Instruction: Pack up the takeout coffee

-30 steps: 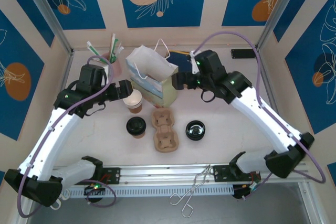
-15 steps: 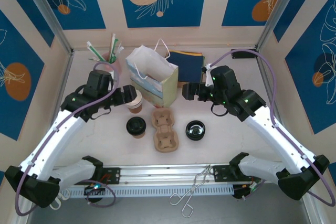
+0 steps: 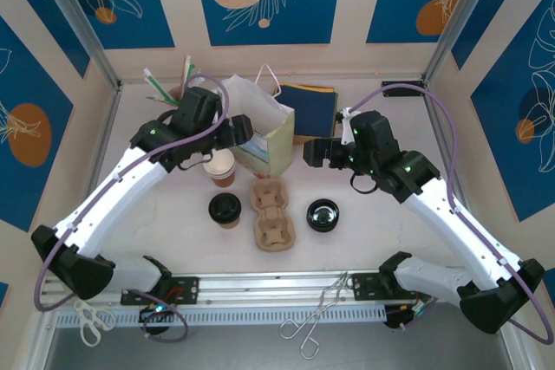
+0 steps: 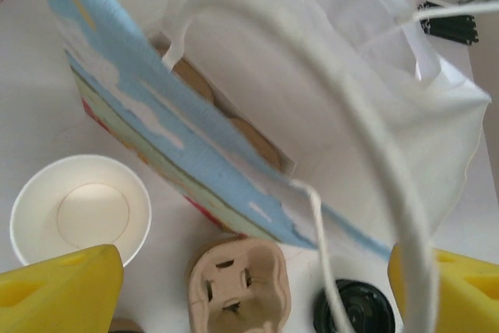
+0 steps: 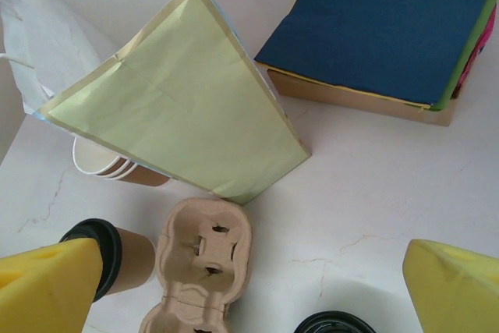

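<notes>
Brown takeout coffee (image 3: 225, 208) sits toward the table's (image 3: 373, 210) near edge, untouched. Left tool (image 3: 244, 130) hangs spread over the paper bag (image 3: 279, 139) (right tool (image 3: 310, 152) is released too).

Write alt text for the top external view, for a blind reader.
The left gripper hangs open above the mouth of a standing paper bag, the right gripper open beside it. In front, on the table: lidded coffee cup, lidless cup, cardboard carrier, loose black lid.

Table (image 3: 381, 223), paper bag (image 3: 273, 136), lidded cup (image 3: 225, 208), open cup (image 3: 222, 168), carrier (image 3: 271, 214), lid (image 3: 323, 215), perhaps napkins (image 3: 312, 103)
</notes>
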